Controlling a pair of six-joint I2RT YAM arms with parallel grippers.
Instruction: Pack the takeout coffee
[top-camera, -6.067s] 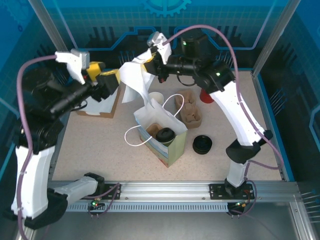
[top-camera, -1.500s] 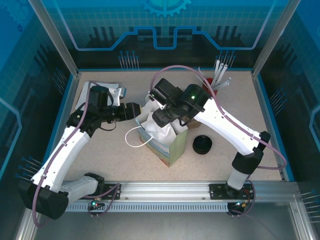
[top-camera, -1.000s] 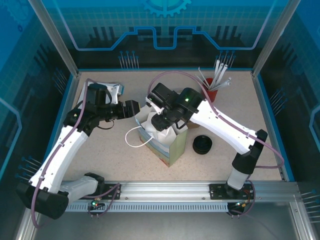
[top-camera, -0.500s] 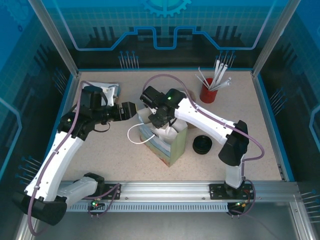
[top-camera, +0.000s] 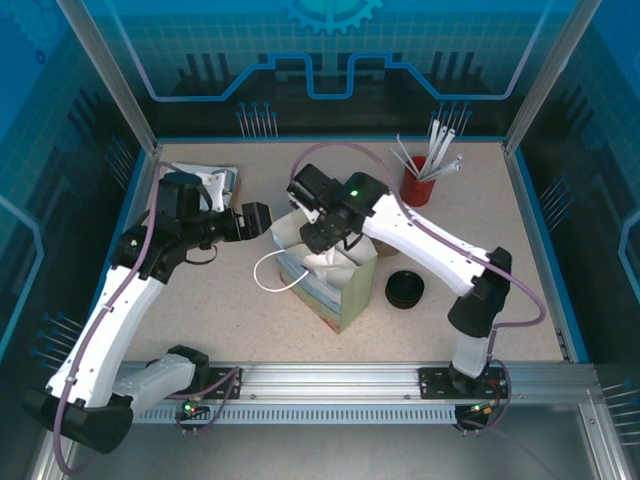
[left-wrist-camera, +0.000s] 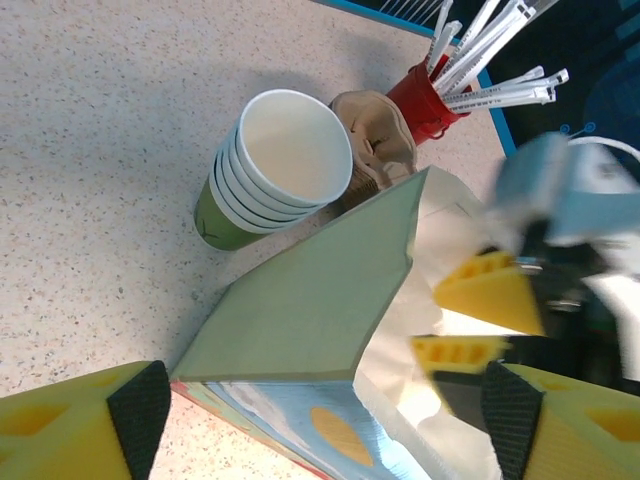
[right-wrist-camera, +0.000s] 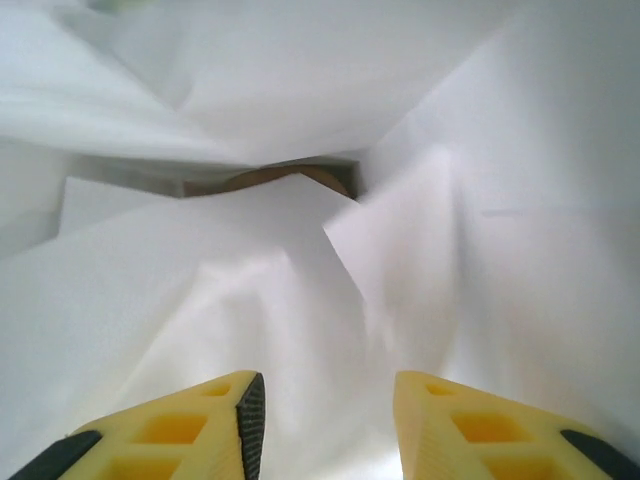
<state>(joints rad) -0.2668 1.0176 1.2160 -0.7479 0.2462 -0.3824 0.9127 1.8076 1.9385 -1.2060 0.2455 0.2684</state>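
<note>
Overhead, the right pincer (top-camera: 322, 237) is seen inside the mouth of an upright paper bag with green and blue printed sides (top-camera: 345, 300). The left pincer (top-camera: 257, 218) is held just beside the bag's left edge. At the right wrist, yellow fingers (right-wrist-camera: 200, 430) are seen parted, nothing gripped, with crumpled white paper (right-wrist-camera: 300, 300) below them hiding the bag's contents. At the left wrist, black-padded fingers (left-wrist-camera: 135, 410) are spread wide, empty. Ahead, beyond the bag, a stack of small green paper cups, white inside (left-wrist-camera: 270, 170), is recorded just beside a brown moulded-pulp carrier (left-wrist-camera: 375, 140). Round black plastic lids (top-camera: 404, 289) lie right of the right pincer, near the bag. Speckled beige tabletop (top-camera: 230, 320); blue-panelled enclosure (top-camera: 330, 60).
</note>
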